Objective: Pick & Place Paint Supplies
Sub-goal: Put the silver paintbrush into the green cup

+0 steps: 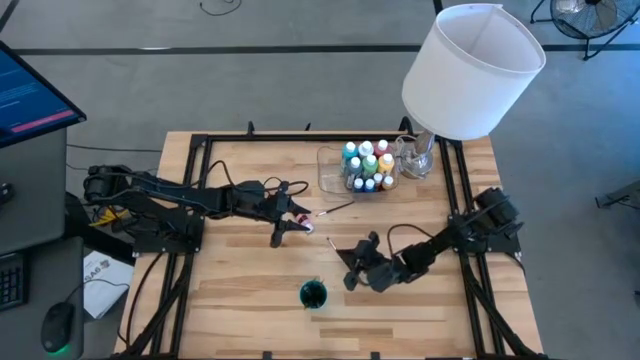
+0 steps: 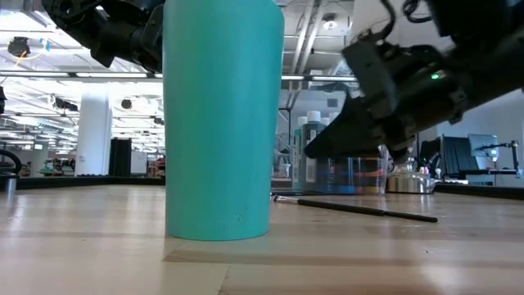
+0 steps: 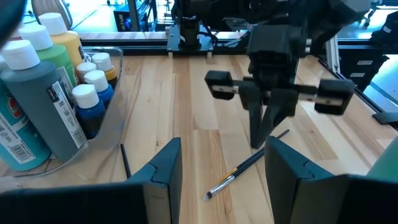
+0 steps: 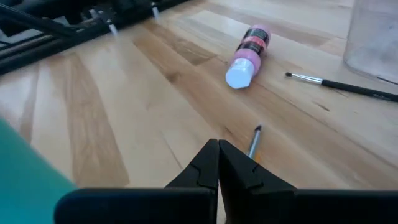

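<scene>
The right gripper [image 4: 219, 163] is shut w/ nothing between its fingers, tips low over the table, just beside a brush [image 4: 254, 141] that lies flat under/next to them. The left gripper [image 1: 290, 215] hangs part-open, empty, near the table's middle. A pink bottle [image 4: 246, 56] lies on its side close to it, w/ a second brush [image 4: 341, 85] nearby. Most bottles [image 1: 368, 165] stand in the clear tray [image 1: 330, 170] at the far edge, by the lamp [image 1: 470, 70]. A teal cup [image 1: 313, 294] stands at the near edge.

Risks, as judgement:
- The brush is thin and flat on wood; closed tips can't get under it. They prob. skid it away or roll it, esp. if the approach is off-axis.
- Pressing down hard to pinch could jam the fingertips into the table.
- The pink bottle is round and on its side, so a nudge from the left gripper sends it rolling, poss. onto the second brush.
- The two arms work close together mid-table, so a reach by either one could clip the other.
- The cup is light-looking and near the right gripper; a swing could tip it.
</scene>
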### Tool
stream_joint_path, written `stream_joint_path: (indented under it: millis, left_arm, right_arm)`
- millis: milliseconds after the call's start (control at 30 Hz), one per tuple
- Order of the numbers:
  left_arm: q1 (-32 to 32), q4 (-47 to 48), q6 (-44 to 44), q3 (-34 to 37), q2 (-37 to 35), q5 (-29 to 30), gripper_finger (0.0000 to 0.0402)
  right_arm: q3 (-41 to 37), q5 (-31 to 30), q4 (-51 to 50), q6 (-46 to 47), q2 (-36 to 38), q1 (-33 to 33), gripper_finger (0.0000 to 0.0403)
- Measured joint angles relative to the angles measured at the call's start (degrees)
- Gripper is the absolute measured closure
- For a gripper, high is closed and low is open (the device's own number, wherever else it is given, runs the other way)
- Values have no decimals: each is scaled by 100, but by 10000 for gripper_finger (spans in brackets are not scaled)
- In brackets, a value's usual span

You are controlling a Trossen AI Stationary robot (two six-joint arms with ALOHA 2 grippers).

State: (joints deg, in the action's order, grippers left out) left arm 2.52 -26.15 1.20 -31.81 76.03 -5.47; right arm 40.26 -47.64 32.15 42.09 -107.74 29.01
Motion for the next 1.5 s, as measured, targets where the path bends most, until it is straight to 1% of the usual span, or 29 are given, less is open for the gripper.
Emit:
stream_joint_path:
  millis: [67, 233, 333, 500, 600, 733, 900, 1067, 1233, 1300, 1400, 1500]
  left_arm:
    - [0, 0, 0, 0, 0, 1, 280]
    - [0, 7, 1, 0, 0, -1, 280]
    - [0, 15, 0, 0, 0, -1, 280]
    - [0, 17, -1, 0, 0, -1, 280]
    - [0, 17, -1, 0, 0, -1, 280]
    - [0, 15, -1, 0, 0, -1, 280]
    - [0, 15, -1, 0, 0, -1, 280]
    - [0, 9, -1, 0, 0, -1, 280]
    - [0, -6, -1, 0, 0, -1, 280]
    - [0, -14, -1, 0, 0, 0, 280]
    - [0, -26, -1, 0, 0, -1, 280]
    - [0, -55, -1, 6, 0, 1, 280]
  right_arm:
    - [129, 38, -161, -1, -68, -64, 403]
    - [317, 594, -645, -46, -103, -280, 403]
    - [326, 729, -699, -46, -105, -385, 403]
    - [326, 490, -689, 41, -105, -481, 403]
    - [329, 552, -632, 146, -166, -579, 394]
    - [331, 580, -528, 179, -225, -690, 363]
    - [329, 538, -640, 298, -225, -712, 322]
    - [329, 532, -639, 294, -225, -692, 298]
    - [329, 495, -601, 280, -225, -663, 290]
    - [329, 494, -588, 458, -247, -657, 290]
    - [364, 412, -504, 895, -452, -664, 290]
    - [565, 383, -403, 984, -768, -671, 290]
